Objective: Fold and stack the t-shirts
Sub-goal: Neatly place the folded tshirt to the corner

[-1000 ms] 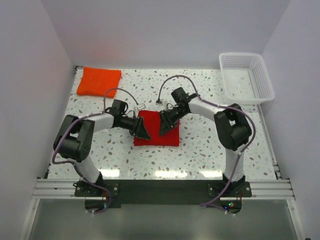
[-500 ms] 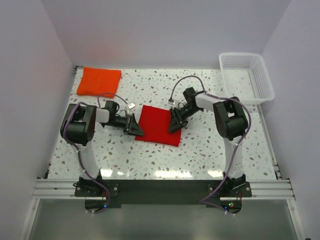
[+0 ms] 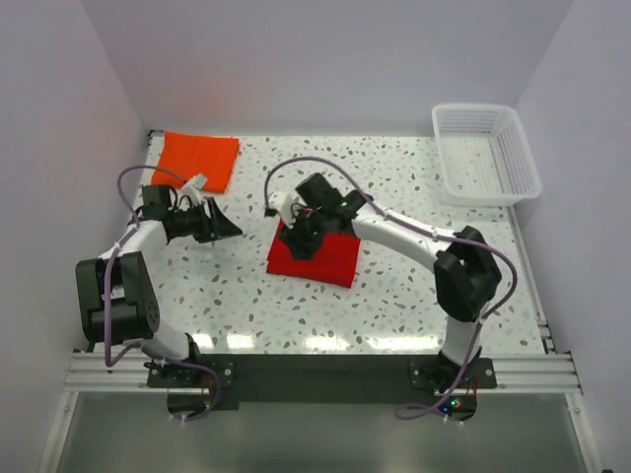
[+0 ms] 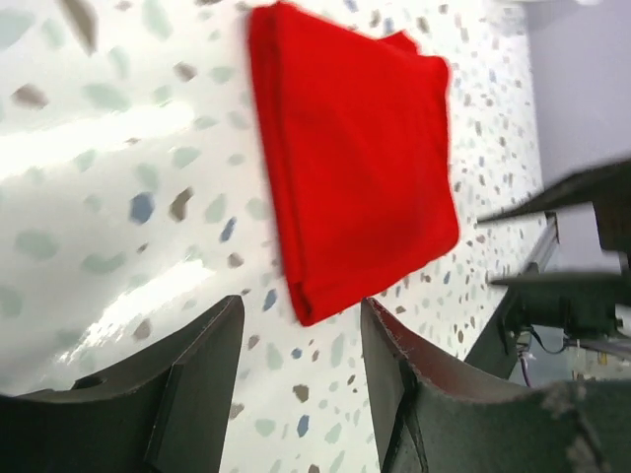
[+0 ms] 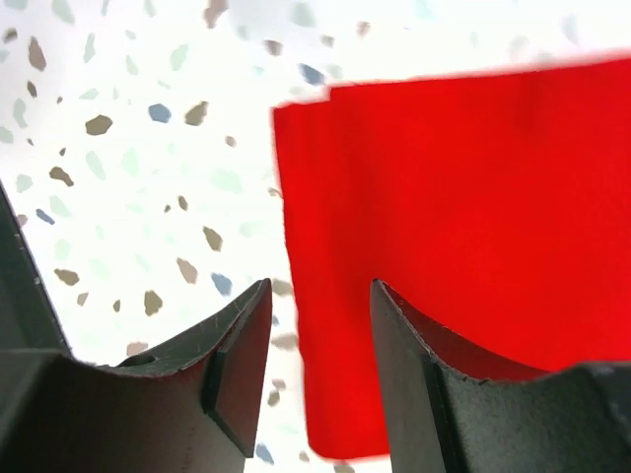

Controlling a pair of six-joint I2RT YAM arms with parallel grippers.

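the orange shirt [image 3: 195,161] lies up and left of the red shirt [image 3: 320,261]. the left pincer [image 3: 219,226] is left of the red shirt, half open, empty. the right pincer [image 3: 299,241] hangs over its left edge, half open, empty. it may pinch only the top layer, and the fold could fall open.

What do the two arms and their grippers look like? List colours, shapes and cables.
Both the left arm and the right arm have white links between bulky black joints. A purplish-grey cable loops along each. The left gripper and the right gripper are black, with two flat, wedge-shaped matte fingers.
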